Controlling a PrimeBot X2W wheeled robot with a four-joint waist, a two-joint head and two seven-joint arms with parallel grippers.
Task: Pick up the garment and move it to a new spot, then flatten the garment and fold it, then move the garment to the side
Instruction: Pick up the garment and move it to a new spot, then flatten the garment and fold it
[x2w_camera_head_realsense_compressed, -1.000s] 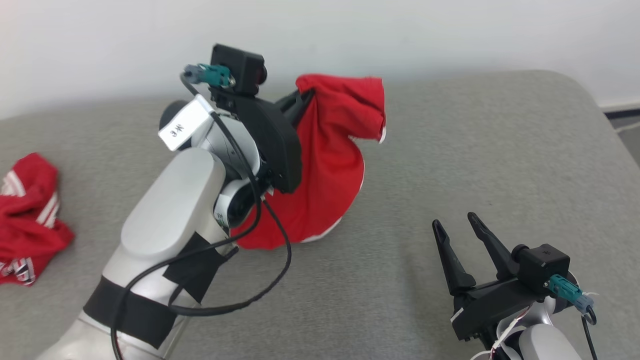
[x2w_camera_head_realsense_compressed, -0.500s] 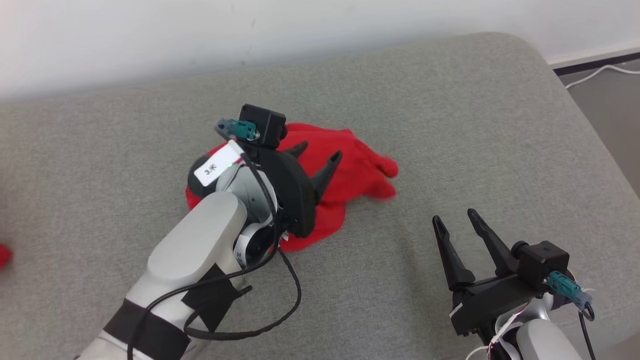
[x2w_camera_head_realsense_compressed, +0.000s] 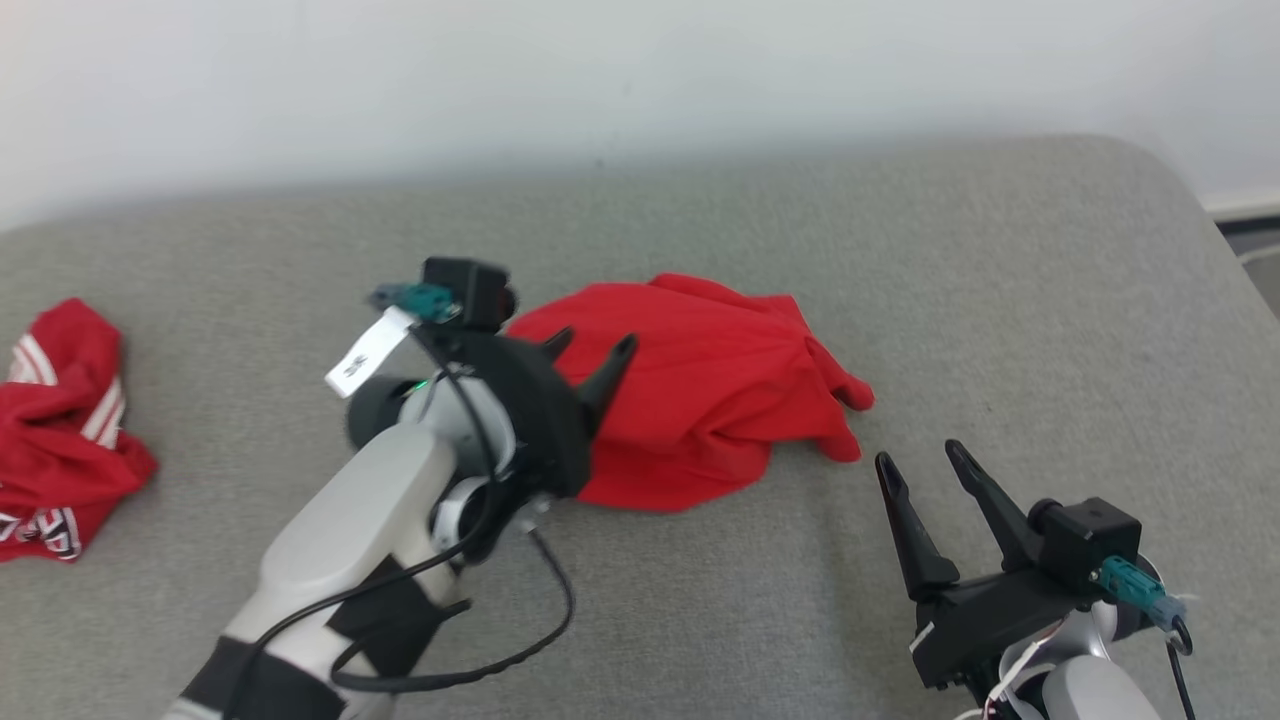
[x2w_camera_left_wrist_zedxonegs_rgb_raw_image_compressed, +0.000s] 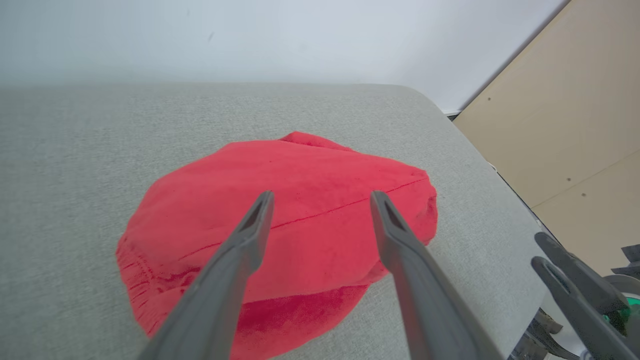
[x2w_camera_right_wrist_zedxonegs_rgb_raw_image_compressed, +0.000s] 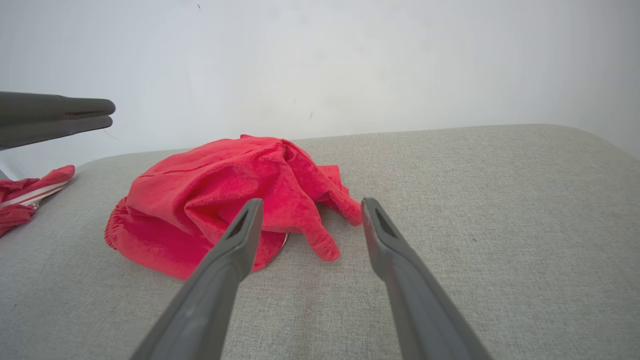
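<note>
The garment (x2w_camera_head_realsense_compressed: 715, 395) is a plain red cloth, lying crumpled in a loose heap at the middle of the grey cushioned surface (x2w_camera_head_realsense_compressed: 900, 250). It also shows in the left wrist view (x2w_camera_left_wrist_zedxonegs_rgb_raw_image_compressed: 280, 225) and the right wrist view (x2w_camera_right_wrist_zedxonegs_rgb_raw_image_compressed: 220, 200). My left gripper (x2w_camera_head_realsense_compressed: 588, 352) hovers open just above the heap's left edge, nothing between its fingers. At the lower right my right gripper (x2w_camera_head_realsense_compressed: 920, 462) stands open and empty, a short way from the heap's right tip.
A second red garment with white stripes (x2w_camera_head_realsense_compressed: 60, 440) lies bunched at the surface's left edge. A white wall runs behind. The cushion's rounded right edge (x2w_camera_head_realsense_compressed: 1215, 260) drops to the floor, with a beige panel (x2w_camera_left_wrist_zedxonegs_rgb_raw_image_compressed: 575, 125) beyond.
My left gripper opened and let the garment go; it dropped from hanging in the air into a heap. The left arm came down and back. The head camera shifted.
</note>
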